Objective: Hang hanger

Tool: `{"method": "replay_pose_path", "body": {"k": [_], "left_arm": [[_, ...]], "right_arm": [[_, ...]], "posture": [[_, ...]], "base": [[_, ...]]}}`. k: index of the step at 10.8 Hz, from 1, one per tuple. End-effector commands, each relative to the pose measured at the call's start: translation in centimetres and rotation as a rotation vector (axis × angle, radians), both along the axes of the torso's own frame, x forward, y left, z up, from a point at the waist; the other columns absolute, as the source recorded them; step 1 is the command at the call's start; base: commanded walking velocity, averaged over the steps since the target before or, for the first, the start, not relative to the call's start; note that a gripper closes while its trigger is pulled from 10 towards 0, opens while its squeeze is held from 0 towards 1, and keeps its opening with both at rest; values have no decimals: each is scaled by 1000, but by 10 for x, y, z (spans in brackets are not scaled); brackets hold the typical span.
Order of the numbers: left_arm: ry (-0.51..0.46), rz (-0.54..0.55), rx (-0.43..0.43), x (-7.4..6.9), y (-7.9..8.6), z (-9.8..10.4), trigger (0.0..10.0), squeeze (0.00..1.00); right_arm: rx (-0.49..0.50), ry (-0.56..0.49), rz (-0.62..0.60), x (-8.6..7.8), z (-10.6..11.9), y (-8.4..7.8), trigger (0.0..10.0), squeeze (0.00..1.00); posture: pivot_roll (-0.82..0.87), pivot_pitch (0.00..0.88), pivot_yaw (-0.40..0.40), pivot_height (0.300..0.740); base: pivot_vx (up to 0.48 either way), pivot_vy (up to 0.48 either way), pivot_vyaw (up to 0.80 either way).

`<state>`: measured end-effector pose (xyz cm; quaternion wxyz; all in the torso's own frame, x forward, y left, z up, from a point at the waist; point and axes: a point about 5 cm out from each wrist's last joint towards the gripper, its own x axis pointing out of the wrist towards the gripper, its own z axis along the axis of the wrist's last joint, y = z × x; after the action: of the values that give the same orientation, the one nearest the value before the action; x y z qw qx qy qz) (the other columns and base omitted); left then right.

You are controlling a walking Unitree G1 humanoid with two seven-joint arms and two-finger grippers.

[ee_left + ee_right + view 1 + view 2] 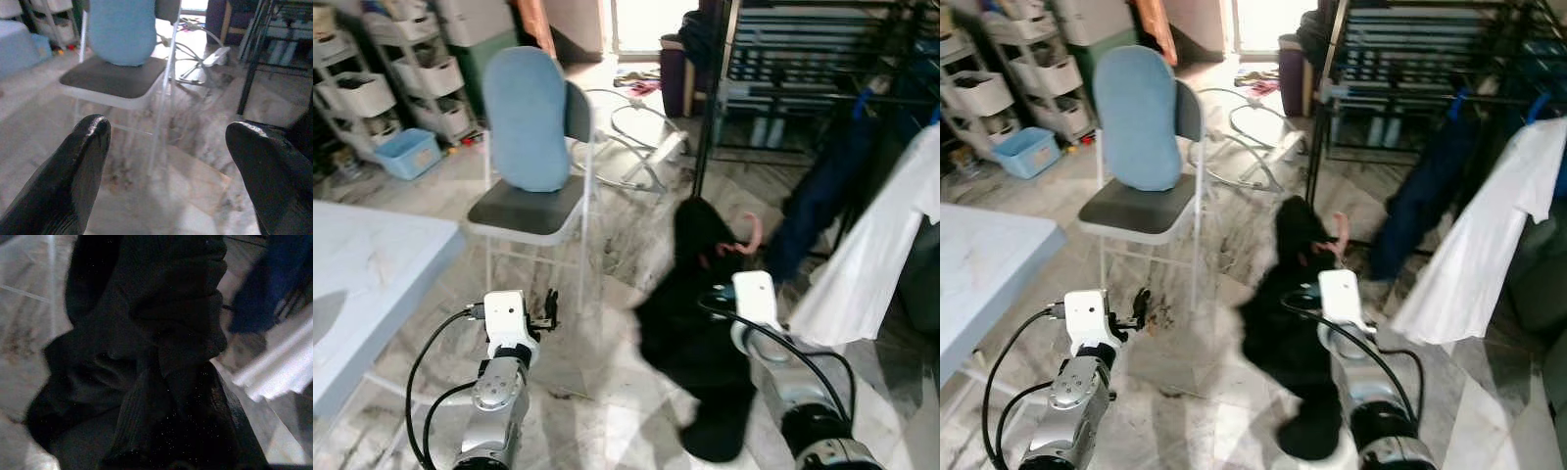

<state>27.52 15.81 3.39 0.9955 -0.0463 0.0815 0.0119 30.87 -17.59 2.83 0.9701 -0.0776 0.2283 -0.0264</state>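
Marble floor (607, 392) spreads past a blue-backed folding chair (530, 147) toward a dark clothes rack (1400, 59). Right gripper (195, 396) carries a black garment (700, 323) on a pink hanger (749, 240), its fingers buried in cloth so their spread cannot be told. Left gripper (168, 161) hovers wide apart, holding nothing.

From head height we looked forward and down; both eye views shared the folding chair (533, 171) and marble floor (1205, 392). Our left wrist view faced that chair from low down. Our right wrist view sat close against black cloth (146, 357).
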Motion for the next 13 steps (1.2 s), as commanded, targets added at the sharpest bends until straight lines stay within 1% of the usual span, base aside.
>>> {"method": "replay_pose_path", "body": {"k": [1, 3, 6, 10, 13], "left_arm": [[-1, -15, -13, 1, -2, 2, 10000, 0], [4, -43, -33, 1, -10, 0, 10000, 0], [1, -91, -47, 2, -20, 1, 10000, 0], [1, -109, -59, 2, -23, 1, 10000, 0], [5, -111, -61, 1, -25, 1, 10000, 0]], "right_arm": [[5, -50, -11, 4, 7, 0, 10000, 0], [1, -55, -40, 5, 9, -7, 10000, 0], [2, -76, -49, 11, 16, -6, 10000, 0], [-9, -107, -69, 16, 22, -10, 10000, 0], [-10, -104, -46, 16, 22, -8, 10000, 0]], "posture": [[-71, 0, 69, 740], [-81, 0, 66, 740], [-89, 0, 63, 740], [-92, 0, 67, 740], [-97, 0, 68, 740]], "base": [[349, 0, 0], [396, 0, 0], [469, 0, 0], [480, 0, 0], [477, 0, 0]]}}
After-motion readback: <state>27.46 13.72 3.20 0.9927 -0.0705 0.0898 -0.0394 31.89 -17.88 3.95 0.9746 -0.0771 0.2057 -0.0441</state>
